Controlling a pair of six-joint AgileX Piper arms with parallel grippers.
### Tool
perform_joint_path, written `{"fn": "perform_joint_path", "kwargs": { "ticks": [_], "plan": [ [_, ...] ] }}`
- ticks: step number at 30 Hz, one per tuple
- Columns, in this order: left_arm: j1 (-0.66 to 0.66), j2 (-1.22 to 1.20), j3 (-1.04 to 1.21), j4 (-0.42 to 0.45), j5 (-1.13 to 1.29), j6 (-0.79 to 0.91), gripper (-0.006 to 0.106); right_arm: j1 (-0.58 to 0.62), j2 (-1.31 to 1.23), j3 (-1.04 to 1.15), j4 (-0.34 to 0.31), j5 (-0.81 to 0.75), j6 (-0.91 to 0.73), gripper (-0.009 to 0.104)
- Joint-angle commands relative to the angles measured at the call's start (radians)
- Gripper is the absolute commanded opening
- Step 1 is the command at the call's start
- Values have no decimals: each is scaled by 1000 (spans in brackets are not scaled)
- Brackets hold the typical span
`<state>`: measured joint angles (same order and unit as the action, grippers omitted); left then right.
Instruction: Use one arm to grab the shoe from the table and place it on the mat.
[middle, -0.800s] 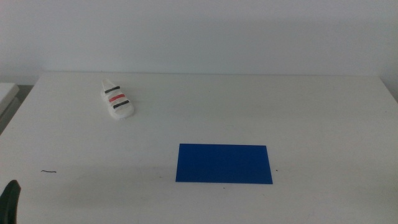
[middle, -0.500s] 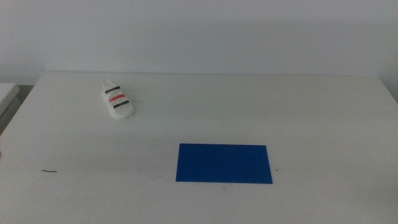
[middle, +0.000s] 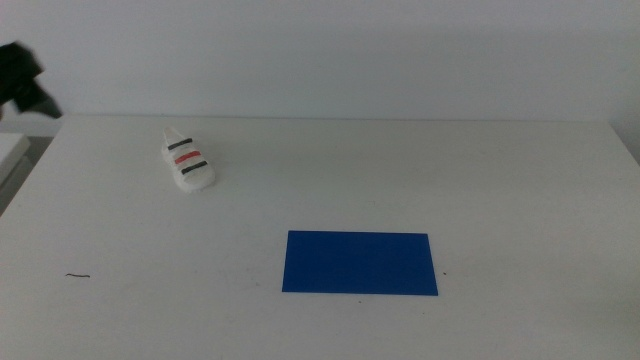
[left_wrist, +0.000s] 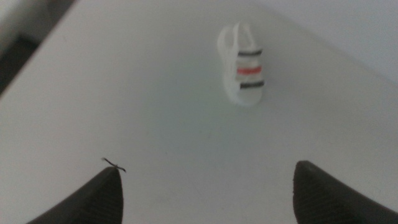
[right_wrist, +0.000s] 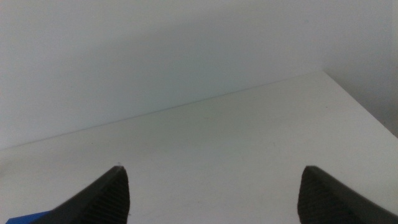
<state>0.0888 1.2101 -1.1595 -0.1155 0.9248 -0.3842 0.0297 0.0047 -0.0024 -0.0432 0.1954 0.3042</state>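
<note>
The small white shoe (middle: 187, 162) with two dark straps and one red lies on the white table (middle: 480, 180) at the far left. The dark blue mat (middle: 360, 263) lies flat near the front centre, well apart from the shoe. A dark part of my left arm (middle: 20, 75) shows at the upper left edge of the middle view. In the left wrist view my left gripper (left_wrist: 205, 193) is open and empty, above the table, with the shoe (left_wrist: 244, 73) ahead of it. My right gripper (right_wrist: 211, 193) is open and empty, out of the middle view.
A small dark thread-like mark (middle: 77, 276) lies on the table at the front left; it also shows in the left wrist view (left_wrist: 114, 165). A corner of the mat (right_wrist: 25, 219) shows in the right wrist view. A wall stands behind the table.
A dark part of the left arm left the bottom left corner of the middle view and now shows at the upper left edge. Shoe and mat have not moved.
</note>
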Motion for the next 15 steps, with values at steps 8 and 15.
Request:
{"fn": "perform_joint_path", "kwargs": {
  "ticks": [8, 15],
  "plan": [
    [-109, 489, -442, 67, 190, -177, 94, 0, -5, 2, -6, -10, -4, 79],
    [-145, 827, -734, 73, 189, -227, 94, 0, -5, 2, -6, -10, -4, 79]
  ]
}}
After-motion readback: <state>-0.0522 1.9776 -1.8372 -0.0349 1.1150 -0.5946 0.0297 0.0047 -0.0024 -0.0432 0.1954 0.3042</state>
